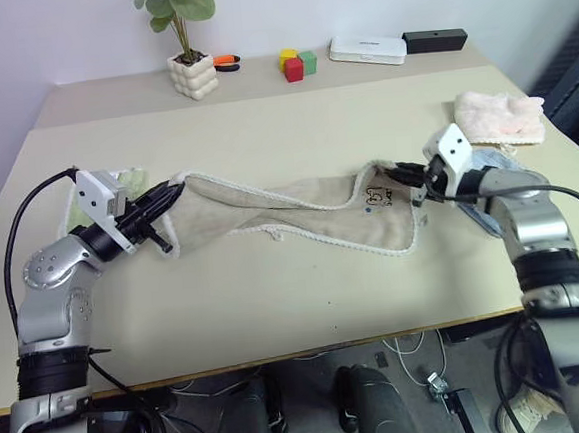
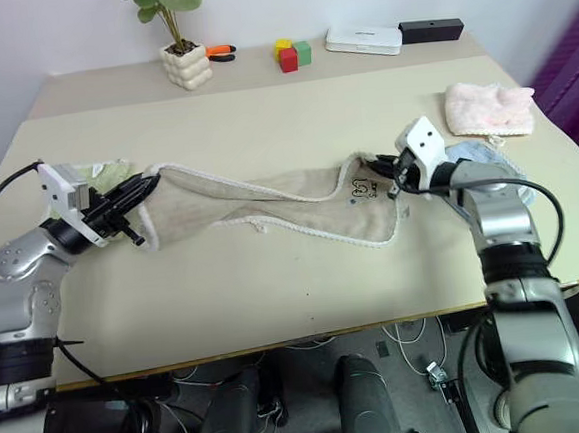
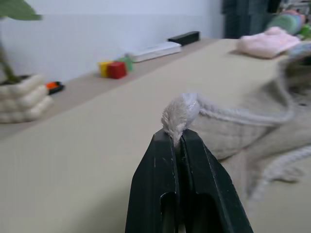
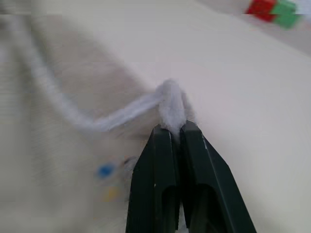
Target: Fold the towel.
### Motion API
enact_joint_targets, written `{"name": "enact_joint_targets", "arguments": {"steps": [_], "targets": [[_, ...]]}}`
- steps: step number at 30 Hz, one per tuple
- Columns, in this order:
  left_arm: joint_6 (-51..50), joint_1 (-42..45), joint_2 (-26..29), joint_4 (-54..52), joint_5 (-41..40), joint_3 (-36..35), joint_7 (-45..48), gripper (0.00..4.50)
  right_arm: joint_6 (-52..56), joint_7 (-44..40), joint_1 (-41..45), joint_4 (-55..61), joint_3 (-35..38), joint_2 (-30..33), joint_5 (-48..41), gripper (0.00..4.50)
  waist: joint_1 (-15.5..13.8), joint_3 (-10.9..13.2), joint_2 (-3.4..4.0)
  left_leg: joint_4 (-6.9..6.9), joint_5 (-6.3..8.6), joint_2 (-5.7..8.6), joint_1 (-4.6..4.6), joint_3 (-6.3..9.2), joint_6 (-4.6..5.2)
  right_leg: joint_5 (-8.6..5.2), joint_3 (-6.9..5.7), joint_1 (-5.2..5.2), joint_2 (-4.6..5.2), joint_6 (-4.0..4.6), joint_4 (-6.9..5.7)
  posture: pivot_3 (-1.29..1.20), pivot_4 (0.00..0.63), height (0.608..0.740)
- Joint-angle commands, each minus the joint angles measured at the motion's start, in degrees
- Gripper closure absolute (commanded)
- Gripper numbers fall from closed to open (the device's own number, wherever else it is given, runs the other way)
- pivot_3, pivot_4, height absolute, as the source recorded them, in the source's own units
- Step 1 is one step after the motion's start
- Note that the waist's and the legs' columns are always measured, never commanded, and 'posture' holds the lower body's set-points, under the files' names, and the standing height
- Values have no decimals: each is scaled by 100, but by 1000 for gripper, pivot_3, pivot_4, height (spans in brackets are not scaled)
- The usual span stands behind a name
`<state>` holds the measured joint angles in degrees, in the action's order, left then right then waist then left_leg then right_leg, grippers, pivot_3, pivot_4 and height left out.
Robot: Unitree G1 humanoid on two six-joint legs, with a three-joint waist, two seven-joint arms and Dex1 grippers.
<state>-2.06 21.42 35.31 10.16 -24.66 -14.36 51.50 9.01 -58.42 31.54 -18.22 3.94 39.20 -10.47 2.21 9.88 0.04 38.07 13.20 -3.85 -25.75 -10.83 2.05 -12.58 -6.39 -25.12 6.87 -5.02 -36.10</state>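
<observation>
The left gripper (image 3: pixel 179 138) has its jaws clamped on one corner of the towel (image 1: pixel 309 210), which stretches across the worktop (image 1: pixel 276 298). The right gripper (image 4: pixel 174 130) pinches the other corner. The embroidered mark cannot be read.

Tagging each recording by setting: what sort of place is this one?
Probably an office or lab bench rather than a home: a plain beige table against a bare wall, a white flat device and black box at the back edge, and loose cables on the floor beneath.
</observation>
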Motion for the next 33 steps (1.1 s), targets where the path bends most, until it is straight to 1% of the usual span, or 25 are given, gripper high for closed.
{"name": "enact_joint_targets", "arguments": {"steps": [1,3,5,8,10,11,13,15,16,17,19,21,23,25,26,27,28,29,32,33], "targets": [[114,39,208,169,53,-31,272,4500,491,-267,-267,832,384,293,-568,4464,-1,0,-1,0,0,0,0,1,1,0,0,0,0,0,0,0,150,740],[332,41,269,409,280,147,424,4500,367,-178,-281,909,348,320,-488,4464,6,0,-1,1,0,0,0,1,1,0,0,0,1,0,0,0,150,740],[562,464,214,984,487,280,416,4500,265,-36,30,641,284,229,-410,4464,11,0,-2,1,0,0,6,1,1,0,0,1,1,1,-1,0,150,740],[1023,1430,84,2160,896,456,133,4500,188,116,769,-49,205,-38,-395,4464,-12,5,-10,9,-2,1,2,2,2,3,-2,0,0,5,-1,0,150,740],[1521,2546,-77,3432,1256,477,-532,4500,-454,486,1621,-891,26,-384,-56,4464,-17,8,-15,15,-2,1,2,2,4,4,-1,4,1,6,-1,0,150,740],[1883,3100,-134,4050,1499,502,-1012,4500,-948,801,2071,-1456,-119,-565,258,4464,-12,9,-17,17,-3,2,-2,-1,5,5,-3,2,0,6,-2,0,150,740],[2320,3864,-177,4873,1820,549,-1647,4500,-1672,1491,2776,-2440,-269,-804,737,4464,6,10,-18,16,-5,4,-14,-3,11,6,-3,-6,0,4,-3,0,150,740],[2789,4559,-85,5388,2358,754,-2634,4500,-2336,2577,3531,-3290,-468,-871,1338,4464,21,12,-16,8,-5,6,-23,-20,10,2,-3,-14,0,-1,1,0,150,740],[2974,4869,-39,5563,2510,823,-2824,4500,-2602,2975,3874,-3581,-501,-878,1499,4464,21,12,-16,2,-6,8,-34,-26,10,-2,-3,-25,0,-7,-3,0,150,740],[3131,5148,28,5689,2646,878,-2970,4500,-2852,3183,4150,-3744,-493,-882,1556,4464,28,13,-15,-9,-6,8,-46,-28,9,-2,-4,-35,-1,-8,-2,0,150,740],[3325,5527,136,5858,2655,862,-2843,4500,-3279,3539,4482,-3934,-447,-839,1640,4464,42,18,-13,-14,-7,10,-69,-38,8,-10,-5,-59,-1,-18,-1,0,150,740],[3517,5666,245,5934,2592,811,-2576,4500,-3662,3435,4485,-3908,-365,-781,1532,4464,50,18,-14,-22,-7,11,-74,-50,8,-14,-5,-70,-1,-24,2,0,150,740],[3603,5615,317,5962,2463,737,-2164,4500,-3983,3053,4297,-3669,-230,-769,1222,4464,56,18,-13,-26,-7,10,-69,-55,8,-16,-5,-66,-1,-27,2,0,150,740],[3756,5302,380,5879,2124,562,-1323,4500,-4272,2186,3651,-2932,-307,-755,806,4464,53,18,-13,-18,-7,9,-58,-58,8,-16,-5,-53,-1,-28,1,0,150,740],[3823,5116,414,5841,2037,530,-985,4500,-4092,1753,3272,-2523,-338,-774,542,4464,51,17,-14,-13,-7,9,-49,-55,8,-16,-5,-42,-1,-28,4,0,150,740],[3973,4888,445,5777,1939,493,-625,4500,-4011,1512,2838,-2132,-396,-752,432,4464,53,17,-14,-15,-6,8,-15,-57,9,-16,-4,-11,-1,-29,10,0,150,740],[4004,4697,452,5725,1813,432,-285,4500,-3847,1381,2449,-1816,-407,-739,350,4464,52,17,-14,-22,-4,8,34,-57,8,-16,-4,33,-1,-29,17,0,150,740],[4102,4454,446,5636,1678,400,138,4500,-3692,1233,2020,-1495,-420,-713,256,4464,38,17,-14,-18,-2,8,49,-56,9,-17,-4,47,-1,-28,11,0,150,740],[4322,3768,443,5393,1426,416,1242,4500,-3558,1145,1101,-900,-420,-526,372,4464,18,19,-13,3,-3,4,35,-47,10,-13,-5,37,1,-21,-3,0,150,740],[4363,3528,461,5322,1356,426,1588,4500,-3407,1034,837,-756,-370,-441,279,4464,17,19,-12,6,-2,4,32,-47,11,-12,-4,34,2,-19,-5,0,150,740]]}}
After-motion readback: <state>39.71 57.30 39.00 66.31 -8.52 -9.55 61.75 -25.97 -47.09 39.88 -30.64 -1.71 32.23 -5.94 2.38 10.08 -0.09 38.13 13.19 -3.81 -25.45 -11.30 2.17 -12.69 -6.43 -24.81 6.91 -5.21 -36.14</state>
